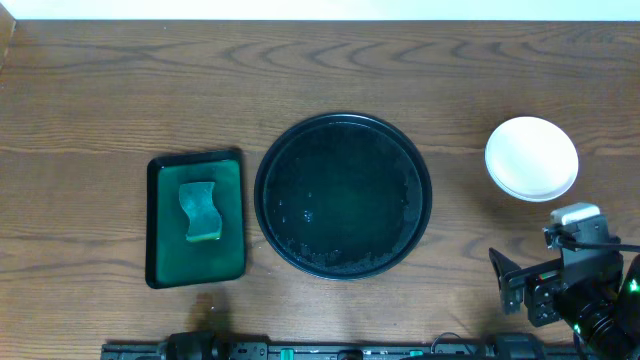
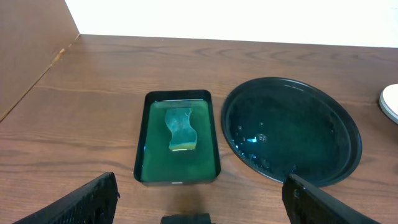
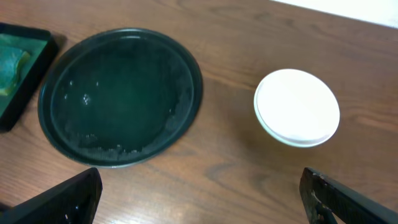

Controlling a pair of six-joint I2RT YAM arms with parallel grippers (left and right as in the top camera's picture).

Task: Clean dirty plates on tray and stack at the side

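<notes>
— Where do the plates stand?

— Stacked on the bare wooden table, to the right of the tray and clear of its rim. The top one shows plain white from above and in the right wrist view. I cannot count the layers with certainty.

— And the tray itself?

— Round, black, in the middle of the table, with beads of wet scattered over its floor.

— What lies past it?

— Just left of it sits a green rectangular tray. A wavy green sponge lies flat inside it, near the middle.

— The arms?

— The right gripper hangs high at the near right edge, short of the stack. Its jaws are spread wide and nothing is between them. The left gripper hovers at the near edge and looks out over the sponge. Its jaws are spread a little less wide and grip nothing. A sliver of the stack shows at the right border of its view.
</notes>
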